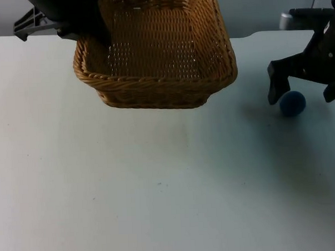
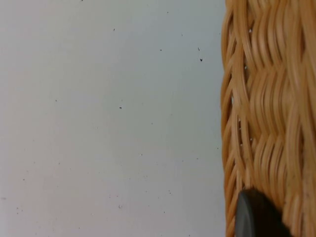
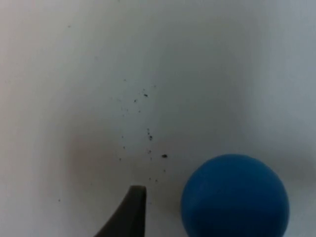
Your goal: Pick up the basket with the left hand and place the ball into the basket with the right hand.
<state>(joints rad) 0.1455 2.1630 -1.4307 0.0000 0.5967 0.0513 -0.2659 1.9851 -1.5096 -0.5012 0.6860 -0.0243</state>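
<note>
Wicker basket [image 1: 154, 76] in left tool [image 2: 256, 217]

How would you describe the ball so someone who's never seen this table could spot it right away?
Start at the big woven basket that the left gripper holds up over the white table, then look across to the right gripper, whose fingers are spread open. The ball lies on the table between those black fingers. It is small, round and dark blue, the only blue thing there.
</note>
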